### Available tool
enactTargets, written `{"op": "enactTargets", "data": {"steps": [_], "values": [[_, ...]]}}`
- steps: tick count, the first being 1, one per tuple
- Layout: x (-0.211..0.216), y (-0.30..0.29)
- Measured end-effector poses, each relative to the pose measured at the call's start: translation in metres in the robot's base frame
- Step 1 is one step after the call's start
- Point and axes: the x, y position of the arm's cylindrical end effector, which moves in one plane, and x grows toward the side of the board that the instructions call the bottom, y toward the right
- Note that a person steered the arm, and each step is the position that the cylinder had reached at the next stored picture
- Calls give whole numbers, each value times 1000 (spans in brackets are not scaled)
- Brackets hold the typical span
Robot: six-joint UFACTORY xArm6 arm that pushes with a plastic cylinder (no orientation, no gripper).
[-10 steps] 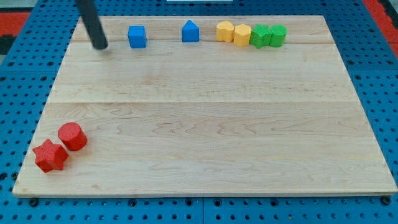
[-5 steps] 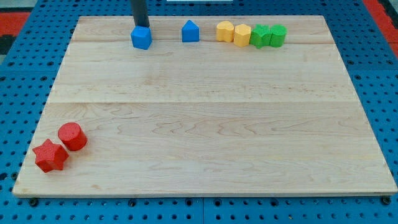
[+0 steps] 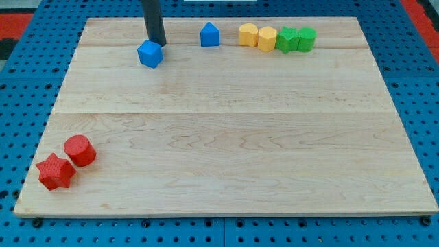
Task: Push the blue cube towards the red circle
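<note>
The blue cube (image 3: 149, 53) sits near the view's top left of the wooden board, turned slightly on its corner. My tip (image 3: 158, 42) stands just above and right of it, touching or almost touching its upper edge. The red circle (image 3: 79, 150) lies far off at the view's bottom left, with a red star (image 3: 55, 171) touching it on its lower left.
Along the view's top edge stand a blue house-shaped block (image 3: 210, 34), two yellow blocks (image 3: 248, 34) (image 3: 267, 39) and two green blocks (image 3: 287, 40) (image 3: 306, 38). The board (image 3: 226, 137) lies on a blue pegboard.
My tip swept from the view's left to behind the blue cube, then pushed it down and slightly left. The cube has rotated. The other blocks have not moved.
</note>
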Motion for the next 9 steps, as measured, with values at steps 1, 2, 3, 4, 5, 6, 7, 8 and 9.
{"op": "enactTargets", "data": {"steps": [1, 2, 3, 4, 5, 6, 7, 8, 9], "values": [[8, -11], [28, -26], [48, -40], [62, -48], [70, -47], [70, -47], [71, -47], [83, -47], [102, -47]]}}
